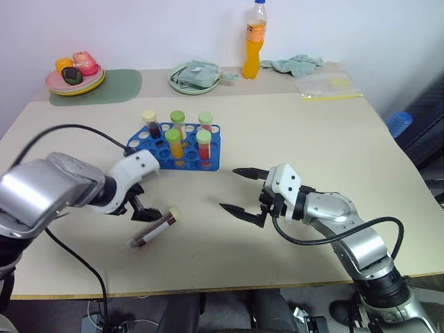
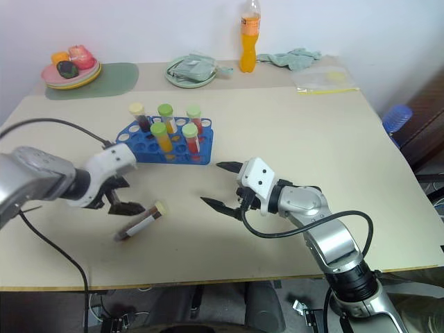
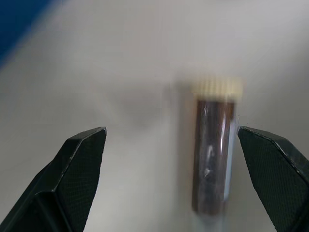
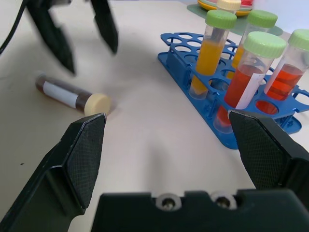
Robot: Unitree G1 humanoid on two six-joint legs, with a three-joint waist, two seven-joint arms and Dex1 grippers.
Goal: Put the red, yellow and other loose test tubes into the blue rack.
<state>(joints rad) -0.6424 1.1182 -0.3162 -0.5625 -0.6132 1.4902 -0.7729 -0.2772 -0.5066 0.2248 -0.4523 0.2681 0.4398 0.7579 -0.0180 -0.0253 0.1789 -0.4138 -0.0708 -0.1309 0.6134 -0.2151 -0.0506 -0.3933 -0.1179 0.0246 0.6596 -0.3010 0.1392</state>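
Your two head eyes look forward and down over the worktop (image 1: 291,139) from above, sharing nearly the whole surface. Your left wrist camera hangs close above the brown tube (image 3: 212,164), facing down. Your right wrist camera looks low across the worktop at that same tube and the blue rack (image 4: 193,67).

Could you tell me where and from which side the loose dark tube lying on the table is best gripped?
Probably from above, across the labelled mid-body of the dark tube. It lies flat, and the open left gripper is beside it.
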